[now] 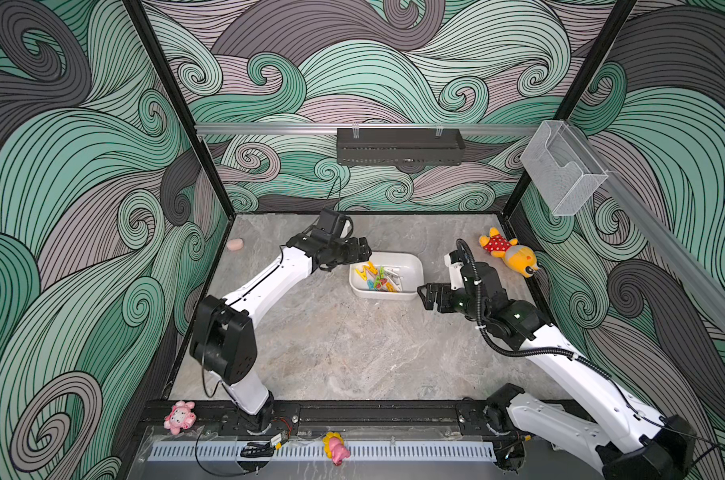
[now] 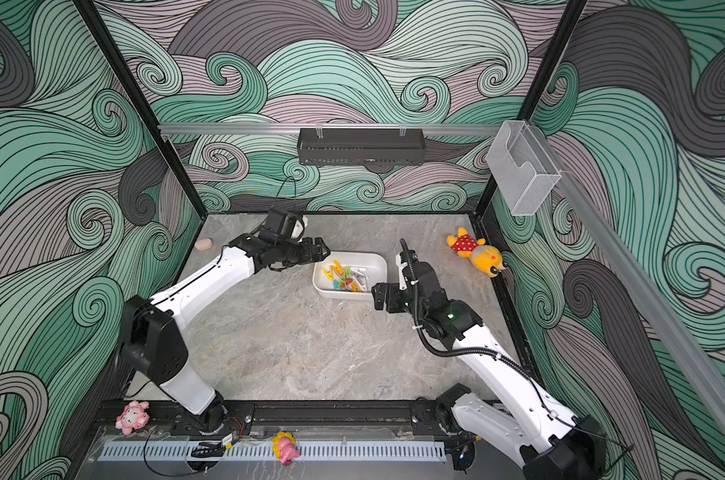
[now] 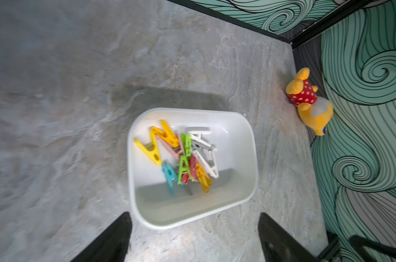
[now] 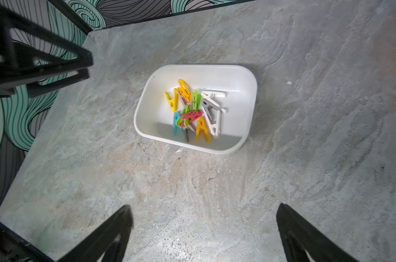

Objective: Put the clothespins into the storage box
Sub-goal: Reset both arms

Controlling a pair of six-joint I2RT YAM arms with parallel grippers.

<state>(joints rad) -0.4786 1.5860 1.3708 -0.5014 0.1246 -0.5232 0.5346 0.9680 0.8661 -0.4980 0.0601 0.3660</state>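
Left wrist view, read with the right wrist view and both top views. We found the storage box point(image 3: 235, 158) standing on the worktop point(image 1: 331, 340), nearer its far edge than its near edge and slightly toward its right edge. The clothespins point(image 3: 183, 156) lay heaped inside the box, crossing one another in one half while the other half stayed bare. We saw no peg outside the box in any view, so we judged the task done or nearly so.

The left gripper point(image 1: 354, 249) hung at the box's far left corner and the right gripper point(image 1: 429, 297) just beside its near right corner. Both had their fingers spread wide, with nothing between them. We took this flanking, on opposite corners, as each arm serving its own side of the worktop, and the wide spread as fitting a release.

The box was white, glossy plastic with low smooth walls and rounded corners. The pegs were A-shaped moulded plastic with slotted arms and small metal springs, in yellow, green, red, white, teal, pink and grey. The worktop looked matt and stone-veined. A soft plush toy point(image 1: 508, 251) lay at the right edge near the far right corner, well apart from the box.
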